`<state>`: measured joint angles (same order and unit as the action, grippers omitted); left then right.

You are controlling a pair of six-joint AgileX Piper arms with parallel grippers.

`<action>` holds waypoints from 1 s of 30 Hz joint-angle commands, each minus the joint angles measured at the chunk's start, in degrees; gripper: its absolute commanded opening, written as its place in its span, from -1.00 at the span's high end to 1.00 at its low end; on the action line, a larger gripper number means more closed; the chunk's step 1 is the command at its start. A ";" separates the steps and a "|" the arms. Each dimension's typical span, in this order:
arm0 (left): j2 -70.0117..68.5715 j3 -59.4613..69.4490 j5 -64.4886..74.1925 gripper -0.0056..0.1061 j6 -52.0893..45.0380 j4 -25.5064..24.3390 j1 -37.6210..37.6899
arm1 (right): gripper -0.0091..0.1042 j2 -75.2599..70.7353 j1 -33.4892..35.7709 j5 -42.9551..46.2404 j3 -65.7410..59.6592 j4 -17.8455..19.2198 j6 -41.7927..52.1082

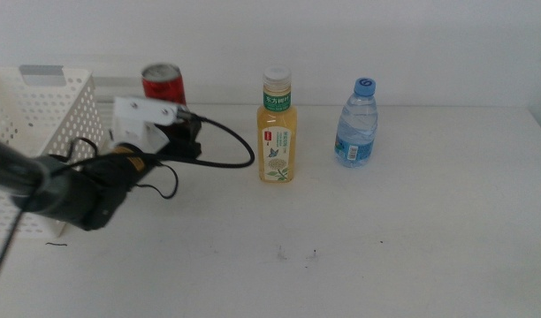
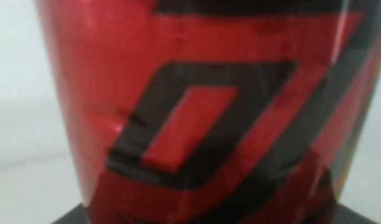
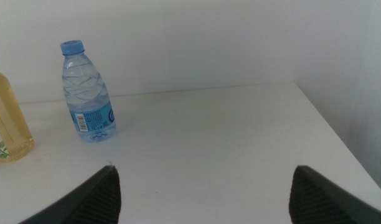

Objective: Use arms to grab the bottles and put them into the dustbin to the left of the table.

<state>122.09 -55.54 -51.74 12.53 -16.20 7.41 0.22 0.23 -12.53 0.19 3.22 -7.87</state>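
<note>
Cola can [image 1: 163, 84] is upright at the far left of the table [image 1: 412, 238], beside the dustbin [image 1: 41, 132]. Left gripper [image 1: 184, 132] is right at it; I cannot tell its jaw state. Tea bottle [image 1: 278, 128] and water bottle [image 1: 356, 124] are standing apart. Right gripper [image 3: 203, 193] is waiting with jaws spread.
</note>
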 commanded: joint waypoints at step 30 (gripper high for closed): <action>-27.59 -36.48 106.87 0.82 -34.57 25.33 -18.80 | -0.72 -0.22 -0.29 0.56 -0.19 0.69 0.17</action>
<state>92.46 -88.65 54.05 -20.39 8.32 -9.25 0.22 0.23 -12.53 0.19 3.22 -7.87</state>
